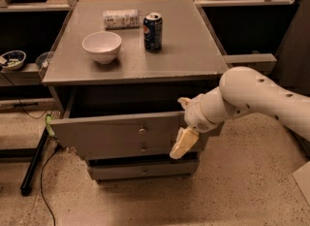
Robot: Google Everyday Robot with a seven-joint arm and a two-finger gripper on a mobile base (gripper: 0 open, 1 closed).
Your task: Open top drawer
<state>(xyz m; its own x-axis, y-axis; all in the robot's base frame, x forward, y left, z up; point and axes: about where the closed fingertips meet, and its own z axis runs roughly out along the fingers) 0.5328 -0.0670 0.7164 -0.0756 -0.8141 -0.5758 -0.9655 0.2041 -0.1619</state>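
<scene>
The top drawer (111,132) is the wide grey front with a small round knob (142,131). It stands pulled out from the grey cabinet (193,50), leaving a dark gap under the cabinet top. My gripper (181,129), on the end of the white arm (252,96), sits against the right end of that drawer front, to the right of the knob. Its pale yellow tip hangs down over the front's right edge.
On the cabinet top stand a white bowl (101,45), a blue soda can (153,31) and a lying packet (121,19). Two shorter drawers (143,170) sit below. A black pole (35,164) and cable lie on the floor at left. Shelves flank both sides.
</scene>
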